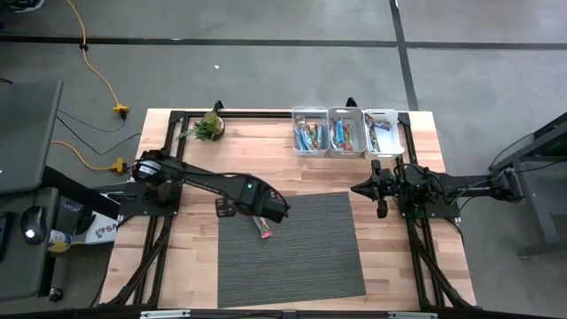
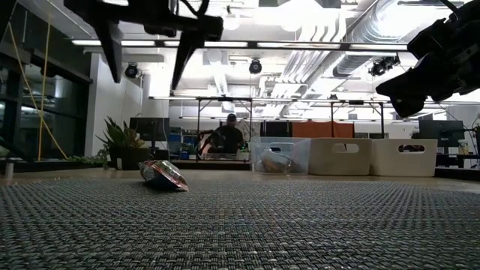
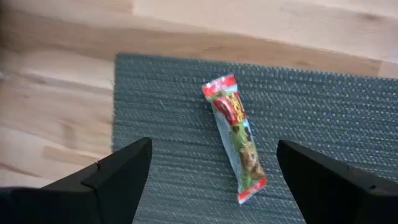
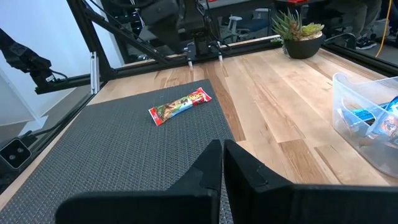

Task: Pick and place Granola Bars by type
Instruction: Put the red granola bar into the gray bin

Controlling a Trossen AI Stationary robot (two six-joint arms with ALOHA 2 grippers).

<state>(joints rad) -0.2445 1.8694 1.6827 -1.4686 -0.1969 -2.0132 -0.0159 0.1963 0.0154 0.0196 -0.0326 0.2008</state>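
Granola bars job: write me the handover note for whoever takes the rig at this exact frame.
Left gripper: open, empty, hovering above the one granola bar left on the grey mat, near its upper-left corner.
Right gripper: shut, empty, waiting over the table's right side, by the mat's edge.
Three bins at the table's far edge already hold bars, mostly the left and middle ones; the types in each are hard to tell.
Done: all but this bar appears binned.
Left: grasp the red-ended bar and drop it in the matching bin.
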